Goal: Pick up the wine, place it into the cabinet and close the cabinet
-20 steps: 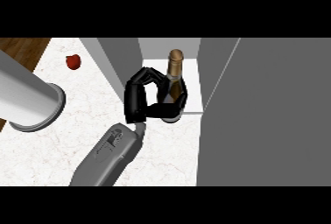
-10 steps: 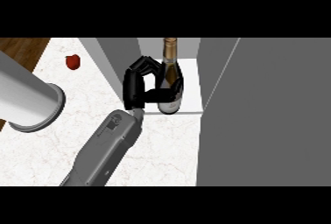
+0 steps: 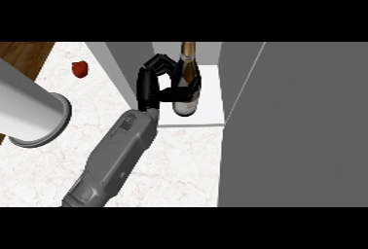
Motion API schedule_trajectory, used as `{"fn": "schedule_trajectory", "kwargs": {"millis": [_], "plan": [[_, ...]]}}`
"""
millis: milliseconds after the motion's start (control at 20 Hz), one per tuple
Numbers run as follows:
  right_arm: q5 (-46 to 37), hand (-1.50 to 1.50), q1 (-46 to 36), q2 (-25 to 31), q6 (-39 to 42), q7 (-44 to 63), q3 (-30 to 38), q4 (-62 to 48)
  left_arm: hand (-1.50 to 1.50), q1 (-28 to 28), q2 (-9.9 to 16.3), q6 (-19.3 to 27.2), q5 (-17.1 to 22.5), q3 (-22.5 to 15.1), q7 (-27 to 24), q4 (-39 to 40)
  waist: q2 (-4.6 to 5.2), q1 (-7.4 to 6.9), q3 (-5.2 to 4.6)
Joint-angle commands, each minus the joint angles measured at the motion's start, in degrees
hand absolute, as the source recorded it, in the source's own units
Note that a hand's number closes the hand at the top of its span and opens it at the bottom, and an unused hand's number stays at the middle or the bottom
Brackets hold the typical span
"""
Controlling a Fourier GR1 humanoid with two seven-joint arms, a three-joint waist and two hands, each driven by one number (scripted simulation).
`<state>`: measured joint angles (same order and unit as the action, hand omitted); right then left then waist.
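Since half a second earlier, the left hand had carried the wine bottle deeper between the cabinet walls, its base now over the white cabinet floor. Fingers curled round the bottle's body, grasping it upright just right of the palm. Release and closing the grey door, well right of the hand, remained. The right hand was out of view.

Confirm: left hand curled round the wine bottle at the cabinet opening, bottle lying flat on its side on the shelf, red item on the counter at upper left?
Not quite. The head view shows the wine bottle standing upright, neck up, not lying flat. The rest holds: the left hand is curled round it at the open cabinet, and the red item sits on the counter at upper left.
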<state>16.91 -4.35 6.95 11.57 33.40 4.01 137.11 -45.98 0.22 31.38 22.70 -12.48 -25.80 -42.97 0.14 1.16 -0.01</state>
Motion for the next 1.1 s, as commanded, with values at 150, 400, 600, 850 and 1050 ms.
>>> {"fn": "schedule_trajectory", "kwargs": {"millis": [150, 400, 600, 850, 1050], "plan": [[2.74, -1.5, 1.79, -0.86, -1.68, 3.07, -1.21, 6.86, 1.5, -6.57, -0.21, 2.26, 0.24, 1.68, -7.38, 9.82, 0.12, 0.65, -0.02], [4.86, -1.5, 0.88, 0.73, -0.48, 2.55, 0.76, 6.22, 1.5, -10.14, 1.6, -0.25, 0.63, 6.05, -12.01, 17.08, 0.28, 0.81, -0.01], [4.29, -1.5, -2.25, 0.7, -2.0, 4.38, -0.55, 4.61, 1.5, -15.04, -0.21, 0.27, 2.09, 7.83, -12.98, 21.91, 0.48, 1.18, -0.04], [2.38, -1.5, -0.48, -0.61, -0.91, 1.7, -3.01, 5.04, 1.5, -15.29, -0.22, -0.41, 6.8, 9.7, -12.91, 24.56, 0.56, 1.91, -0.05], [2.34, -1.5, 1.65, -1.22, -0.45, -0.11, -2.62, 3.91, 1.5, -15.87, -0.22, -5.07, 8.86, 13.49, -13.71, 26.21, 0.64, 1.75, -0.03]]}}
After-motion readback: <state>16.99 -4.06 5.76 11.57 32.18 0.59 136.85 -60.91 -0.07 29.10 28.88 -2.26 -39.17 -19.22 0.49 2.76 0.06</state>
